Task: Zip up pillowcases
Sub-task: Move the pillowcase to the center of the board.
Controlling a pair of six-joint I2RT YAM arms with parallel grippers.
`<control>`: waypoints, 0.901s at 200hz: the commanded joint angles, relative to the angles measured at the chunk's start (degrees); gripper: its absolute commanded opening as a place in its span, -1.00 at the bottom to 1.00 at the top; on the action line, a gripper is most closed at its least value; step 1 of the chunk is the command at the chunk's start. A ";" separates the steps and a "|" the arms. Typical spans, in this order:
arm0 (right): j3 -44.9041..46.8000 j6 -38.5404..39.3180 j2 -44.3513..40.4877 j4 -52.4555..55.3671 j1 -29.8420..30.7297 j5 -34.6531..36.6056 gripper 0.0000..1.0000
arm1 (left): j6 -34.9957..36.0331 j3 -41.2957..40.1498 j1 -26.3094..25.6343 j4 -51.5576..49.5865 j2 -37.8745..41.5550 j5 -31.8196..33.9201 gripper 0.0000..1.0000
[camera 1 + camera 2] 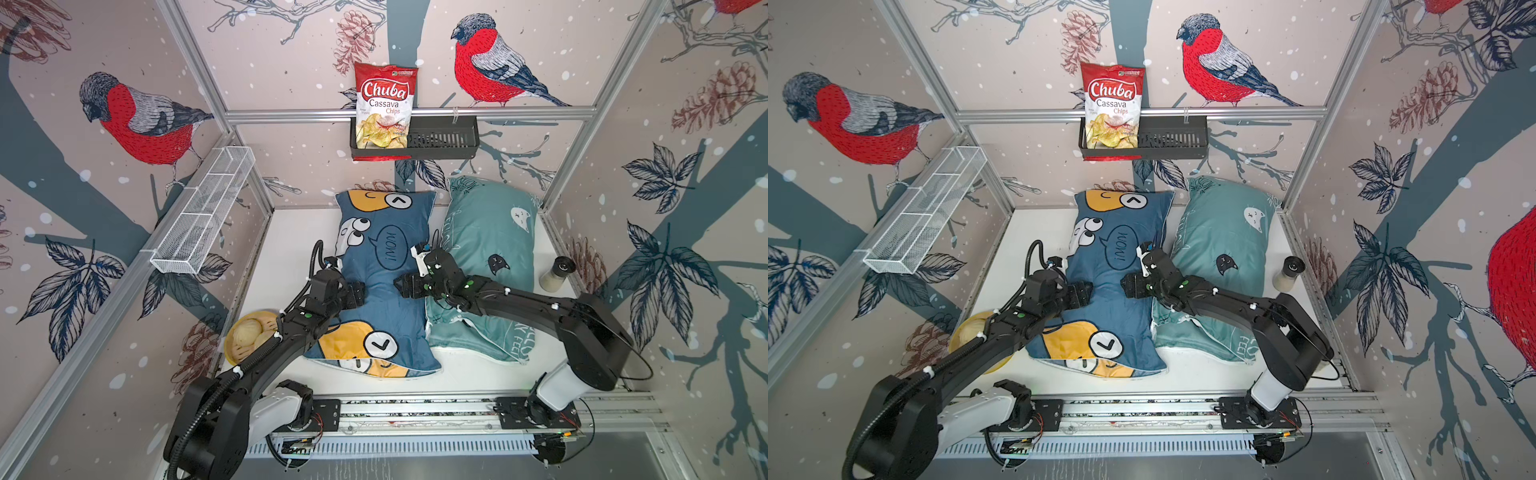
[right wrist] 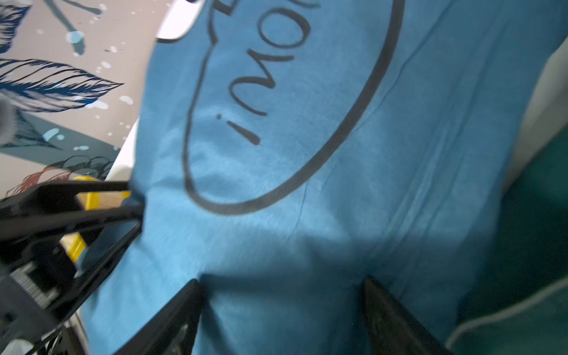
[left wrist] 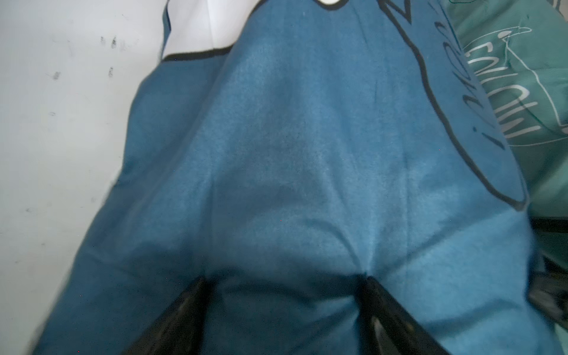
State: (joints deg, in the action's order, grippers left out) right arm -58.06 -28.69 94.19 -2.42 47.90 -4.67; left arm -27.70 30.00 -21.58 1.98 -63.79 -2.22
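The dark blue pillowcase point(image 1: 386, 257) point(image 1: 1117, 286) with orange faces and a speech bubble lies lengthwise mid-table. The teal pillowcase point(image 1: 490, 232) point(image 1: 1225, 232) lies against its right side. My left gripper point(image 1: 357, 295) point(image 3: 285, 279) presses into the blue case's left edge. Its jaws stand wide apart, and blue fabric point(image 3: 307, 153) wrinkles between them. My right gripper point(image 1: 401, 286) point(image 2: 281, 281) reaches over the teal case and presses on the blue case's right side point(image 2: 307, 230), open, with fabric between its fingers. No zipper shows in any view.
A yellow steamer of buns point(image 1: 249, 332) sits front left beside the left arm. A shaker jar point(image 1: 555, 274) stands by the right wall. On the back wall a black basket point(image 1: 440, 137) holds a chips bag point(image 1: 384, 108). A white wire basket point(image 1: 203, 216) hangs left.
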 commanded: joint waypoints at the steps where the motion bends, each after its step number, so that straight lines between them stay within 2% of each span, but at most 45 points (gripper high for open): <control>1: 0.41 -1.81 1.81 0.14 -1.76 -0.20 0.61 | -3.79 -0.29 -1.89 1.25 -0.76 -1.36 0.51; 30: 1.81 0.46 1.99 1.82 -7.90 0.97 0.52 | -6.47 -1.42 -4.61 5.26 -2.29 -1.34 0.45; 66: -0.36 5.16 3.14 2.62 -16.84 -1.84 0.46 | -10.23 -2.22 -7.81 11.29 -5.79 -1.65 0.38; 104: -6.60 10.26 2.75 8.62 -20.97 -1.80 0.47 | -14.95 -1.56 -11.38 19.82 -11.62 -2.20 0.34; 138: -5.77 11.61 -8.09 15.16 -18.30 0.35 0.63 | -16.58 2.04 -14.15 24.28 -17.62 -0.56 0.33; 161: -0.65 9.57 -16.36 17.15 -11.33 0.23 0.65 | -16.88 4.73 -14.89 26.50 -20.77 -0.24 0.33; 180: 3.82 5.84 -20.58 17.05 -4.39 -0.59 0.56 | -16.93 6.47 -14.98 27.93 -22.53 -0.18 0.33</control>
State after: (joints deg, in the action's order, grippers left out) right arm -58.06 -19.51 77.30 10.81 37.87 -4.93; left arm -43.16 34.72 -36.10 26.50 -84.62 -1.06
